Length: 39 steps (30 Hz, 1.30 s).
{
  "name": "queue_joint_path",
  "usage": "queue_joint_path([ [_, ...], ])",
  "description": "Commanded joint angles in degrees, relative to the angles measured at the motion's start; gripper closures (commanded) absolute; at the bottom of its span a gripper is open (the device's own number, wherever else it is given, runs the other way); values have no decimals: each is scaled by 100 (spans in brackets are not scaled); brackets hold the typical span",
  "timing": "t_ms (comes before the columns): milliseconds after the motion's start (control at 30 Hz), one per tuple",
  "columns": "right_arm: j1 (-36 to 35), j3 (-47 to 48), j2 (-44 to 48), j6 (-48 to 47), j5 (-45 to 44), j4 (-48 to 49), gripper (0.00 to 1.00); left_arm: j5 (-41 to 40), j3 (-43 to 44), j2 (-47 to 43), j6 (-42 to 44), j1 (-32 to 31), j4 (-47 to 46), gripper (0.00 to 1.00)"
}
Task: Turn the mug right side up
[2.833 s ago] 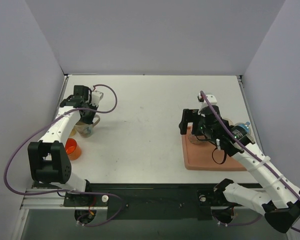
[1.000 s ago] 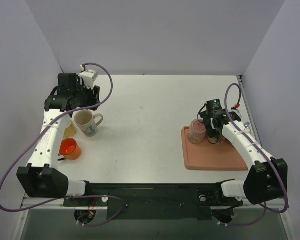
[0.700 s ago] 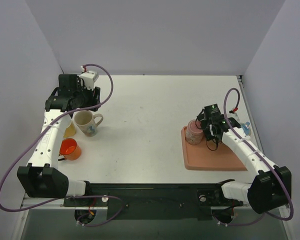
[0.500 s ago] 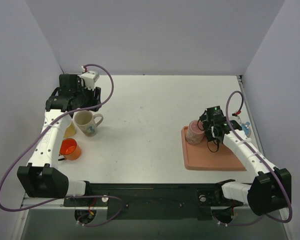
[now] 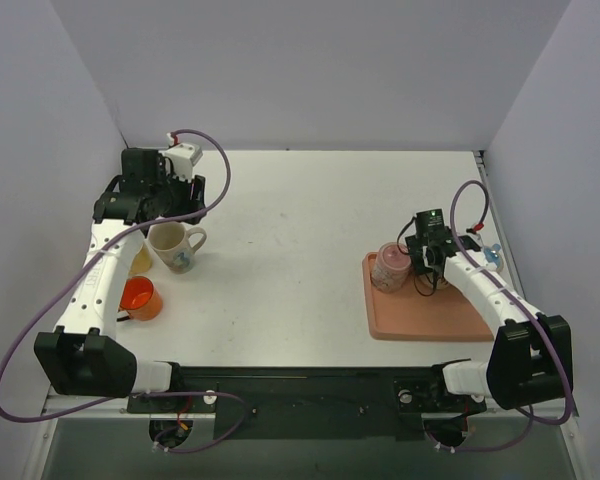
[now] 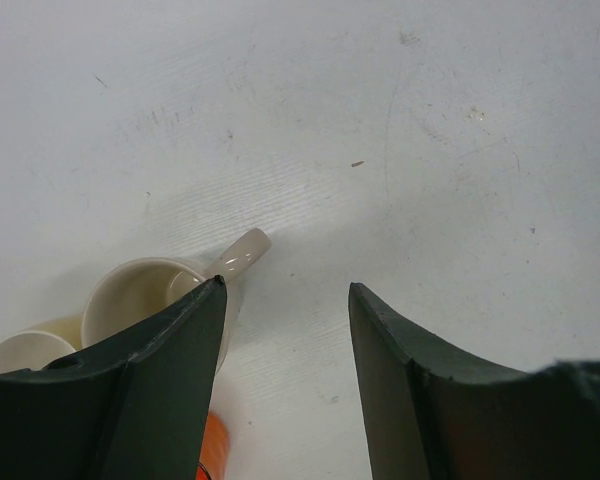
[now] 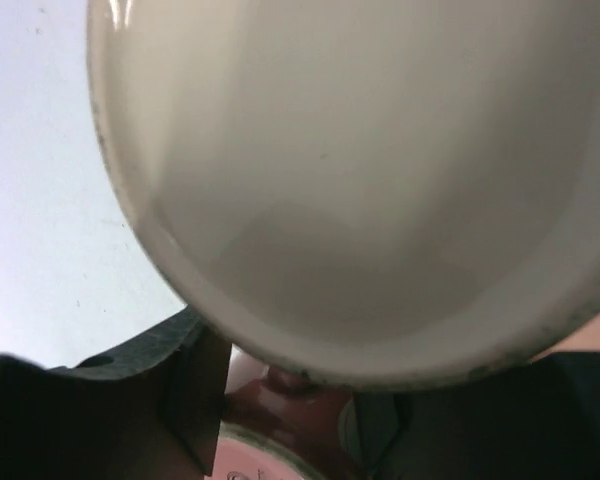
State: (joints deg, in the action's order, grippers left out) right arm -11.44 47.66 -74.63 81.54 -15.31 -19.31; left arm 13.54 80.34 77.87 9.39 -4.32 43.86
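The pink mug [image 5: 391, 265] sits on the far left corner of the salmon tray [image 5: 430, 312]. In the right wrist view another mug's pale inside [image 7: 380, 170] faces the camera and fills most of the frame, so its mouth points toward my right wrist. My right gripper [image 5: 417, 270] is pressed against the pink mug's right side. The mug's reddish handle [image 7: 298, 388] lies between the dark fingers [image 7: 195, 400], which are closing on it. My left gripper [image 5: 152, 205] hangs open at the far left, above the table, with nothing between its fingertips [image 6: 212, 300].
A cream mug [image 5: 173, 246] stands upright just under the left gripper, with a pale cup [image 5: 135, 258] and an orange cup [image 5: 140, 297] beside it. A small blue and white object [image 5: 492, 252] lies right of the tray. Grey walls close in on three sides.
The right wrist has come down and across beside the pink mug and its jaws have narrowed onto the handle. The mug stays on the tray's corner. The left arm has risen and its gripper has opened.
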Motion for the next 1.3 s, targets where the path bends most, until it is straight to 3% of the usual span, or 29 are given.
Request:
queue_joint_path([
  [0,124,-256,-25,90,238,50,64,79,-27,-202,2,-43,-176,38],
  [167,160,-354,-280,125,721,331,59,79,-18,-193,10,-69,-211,38],
  [267,151,-380,-368,108,793,393,62,87,-27,-193,37,-87,-246,38],
  [333,151,-415,-386,82,810,375,68,61,-70,-202,37,-96,-264,38],
  [433,142,-468,-281,47,801,410,89,79,-36,-184,28,-122,-211,38],
  [500,142,-459,-149,3,802,411,97,114,-18,-210,11,-140,-219,38],
  [1033,-403,-265,871,-709,564,15,100,483,210,-360,-130,-552,-105,39],
  [1267,-447,-450,986,-1525,1091,463,100,641,272,-404,-104,-719,-9,39],
])
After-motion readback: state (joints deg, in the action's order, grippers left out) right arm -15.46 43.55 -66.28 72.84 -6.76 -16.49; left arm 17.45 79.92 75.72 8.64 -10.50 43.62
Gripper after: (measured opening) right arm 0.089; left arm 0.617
